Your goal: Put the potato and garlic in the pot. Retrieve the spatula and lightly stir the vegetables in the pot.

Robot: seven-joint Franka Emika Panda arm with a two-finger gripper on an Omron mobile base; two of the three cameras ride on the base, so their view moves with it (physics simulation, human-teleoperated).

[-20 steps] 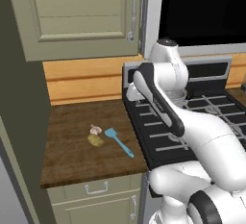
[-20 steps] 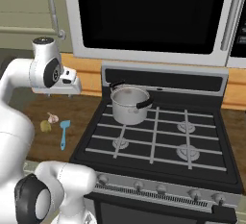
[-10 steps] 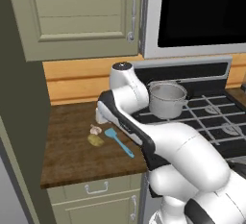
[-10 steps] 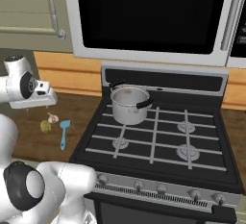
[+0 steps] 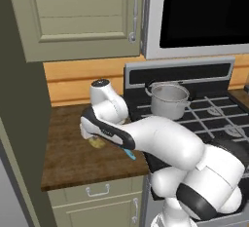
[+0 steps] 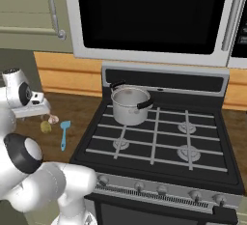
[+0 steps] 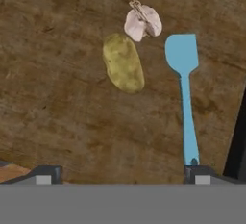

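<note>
The potato (image 7: 123, 63), garlic (image 7: 142, 22) and spatula (image 7: 185, 91) all lie on the brown wooden counter (image 7: 57, 98) to the left of the stove (image 6: 159, 137). In the hand view the potato is a yellowish-tan oval, with the garlic just beyond it and almost touching its far end (whether they actually touch I cannot tell). The spatula lies just beside them, its flat head level with the potato and its thin handle running back toward the camera.

The gripper (image 7: 120, 170) hangs over this group with its jaws spread wide and nothing between them. One finger tip (image 7: 45, 174) shows at the lower left of the hand view, the other at the lower right, close to the end of the spatula handle.

In the right base view the hand (image 6: 34, 107) sits above the counter at the far left, with the potato (image 6: 46, 127), garlic (image 6: 53, 119) and spatula (image 6: 63, 133) just right of it and below. In the left base view the arm bends low over the counter, hiding most of the vegetables; a bit of the potato (image 5: 97, 142) and the tip of the spatula (image 5: 130, 154) peek out beneath it.

The pot (image 6: 129, 105) stands on the far left burner of the stove, well apart from the vegetables, and looks empty.
</note>
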